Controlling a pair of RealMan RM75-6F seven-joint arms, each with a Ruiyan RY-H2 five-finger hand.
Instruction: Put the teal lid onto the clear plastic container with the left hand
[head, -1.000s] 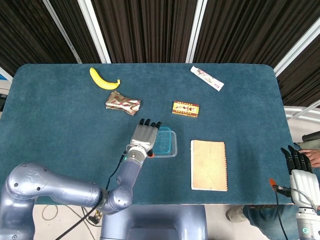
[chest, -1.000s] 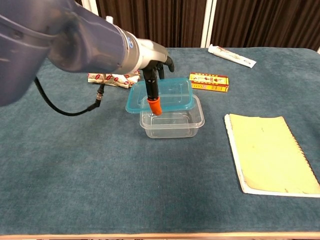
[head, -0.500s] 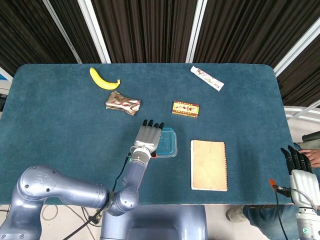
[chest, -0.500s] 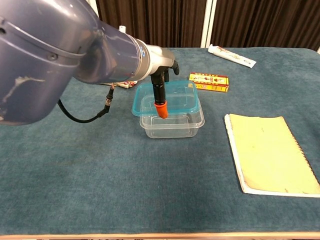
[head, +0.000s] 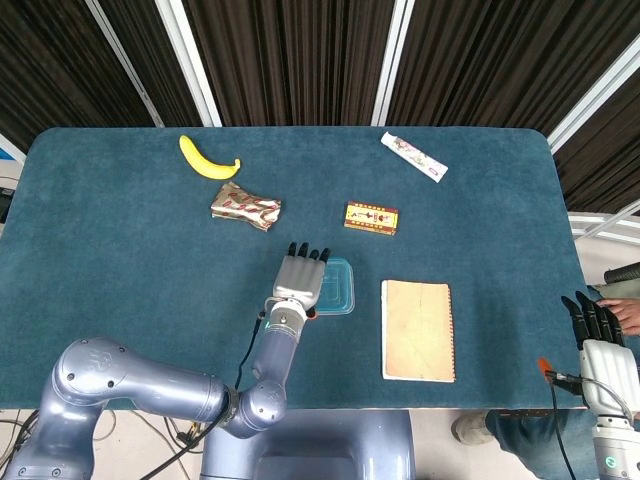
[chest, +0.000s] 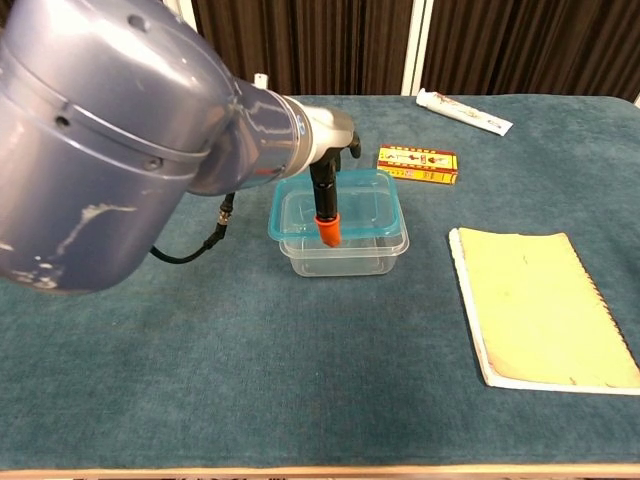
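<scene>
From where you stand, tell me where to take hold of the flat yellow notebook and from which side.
Take the flat yellow notebook by its long left edge, coming from the bare cloth between it and the clear plastic container. It lies flat on the teal table, so fingers probably must slide under an edge.

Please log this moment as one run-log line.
left hand: holding teal lid | lid: over clear container, seating unclear | right hand: idle, table edge
</scene>
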